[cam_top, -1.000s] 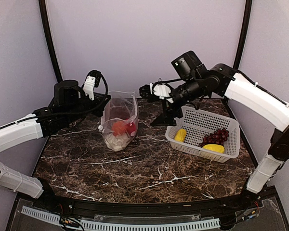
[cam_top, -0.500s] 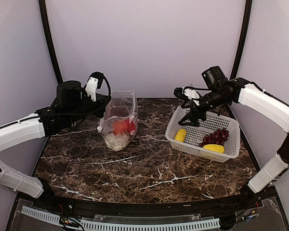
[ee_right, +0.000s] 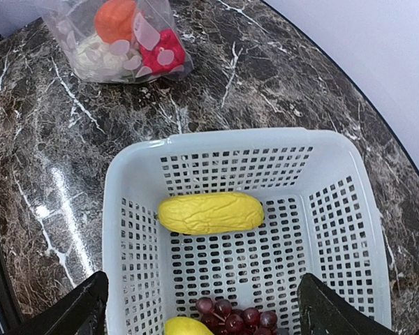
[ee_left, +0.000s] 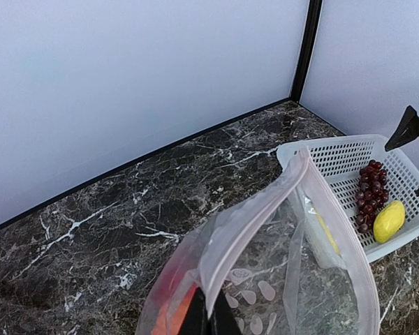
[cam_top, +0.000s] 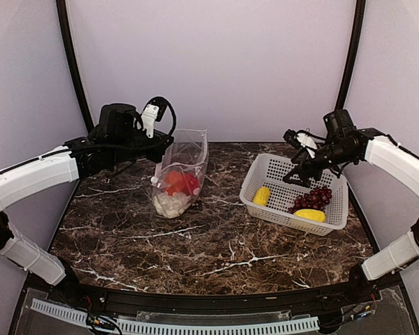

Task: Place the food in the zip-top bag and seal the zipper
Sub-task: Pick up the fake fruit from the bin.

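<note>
zip-top bag (cam_top: pixel 178 174) stands left on the tabletop (cam_top: pixel 216 244), its rim pinched by the left gripper (ee_left: pixel 209 317). well to its right sits a white basket (ee_right: pixel 230 136). the right gripper (ee_right: pixel 202 278), the nearer arm, hovers over it, jaws spread. one yellow piece (ee_right: pixel 209 213) lies just ahead, its long axis running from finger to finger, so a wrist turn looks needed. grapes (ee_right: pixel 234 317) and another yellow piece (ee_right: pixel 185 326) are cut off below.

Count on table: one bag (cam_top: pixel 181 167), one basket (cam_top: pixel 286 219). In basket: two yellow pieces (cam_top: pixel 262 196), one grape bunch (cam_top: pixel 314 198). In bag: one orange-red round piece (cam_top: pixel 172 183), one red pepper (cam_top: pixel 190 183), one cabbage (cam_top: pixel 169 204). Six food items in all.
</note>
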